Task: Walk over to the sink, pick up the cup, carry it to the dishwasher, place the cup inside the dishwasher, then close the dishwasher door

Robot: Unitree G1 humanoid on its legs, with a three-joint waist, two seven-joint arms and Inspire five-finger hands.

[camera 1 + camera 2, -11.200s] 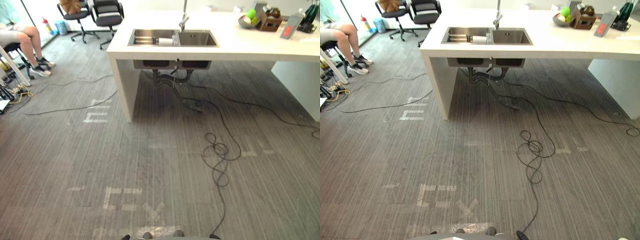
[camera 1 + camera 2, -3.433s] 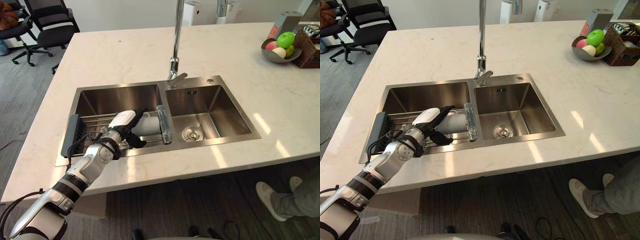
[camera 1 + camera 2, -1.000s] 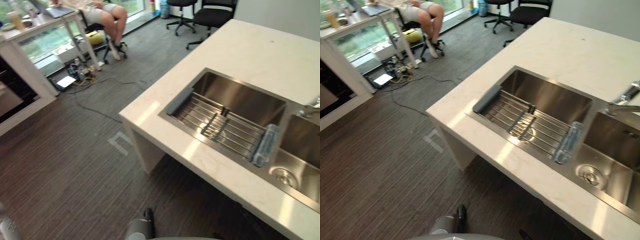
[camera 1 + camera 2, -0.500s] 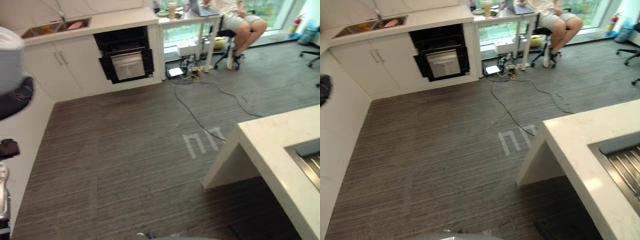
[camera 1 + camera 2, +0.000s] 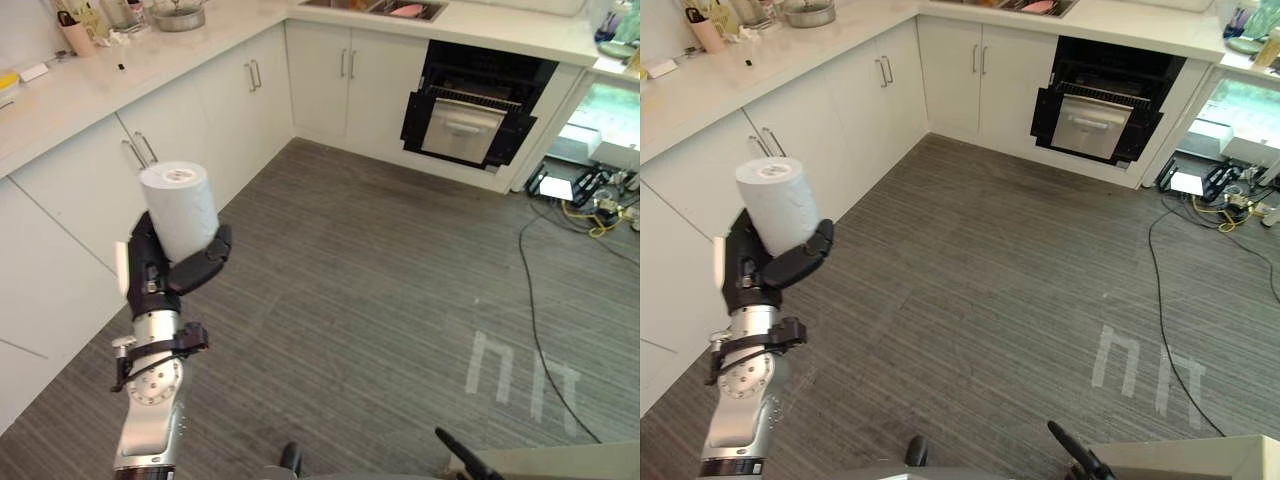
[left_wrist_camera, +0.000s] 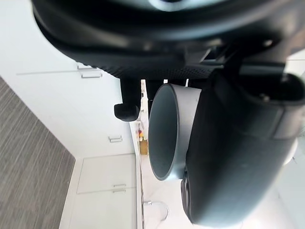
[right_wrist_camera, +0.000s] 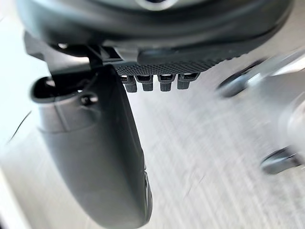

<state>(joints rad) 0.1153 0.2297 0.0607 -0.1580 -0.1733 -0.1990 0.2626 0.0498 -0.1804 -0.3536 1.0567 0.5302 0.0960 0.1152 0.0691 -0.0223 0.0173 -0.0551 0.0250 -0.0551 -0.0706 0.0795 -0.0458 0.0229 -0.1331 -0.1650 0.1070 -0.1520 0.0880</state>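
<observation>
My left hand (image 5: pixel 152 272) is raised at the left of the left eye view, shut on a white cup (image 5: pixel 180 208) that stands upright in its grip. In the left wrist view the cup (image 6: pixel 164 133) sits between the thumb (image 6: pixel 238 152) and the fingers. Across the floor, a black dishwasher (image 5: pixel 478 103) is built into the far white cabinets, its door (image 5: pixel 460 128) tilted partly open. In the right wrist view my right hand (image 7: pixel 102 157) is open over the floor and holds nothing.
White cabinets (image 5: pixel 200 120) run along the left and far walls, with jars and a bowl on their counter (image 5: pixel 90 60). Cables (image 5: pixel 600 195) lie on the floor at the far right. White tape marks (image 5: pixel 520 375) sit on the grey floor. A pale counter corner (image 5: pixel 570 465) shows at the lower right.
The camera has swung away from the sink island to the cabinets and dishwasher. The left hand with the cup has come from the view's left edge into fuller view.
</observation>
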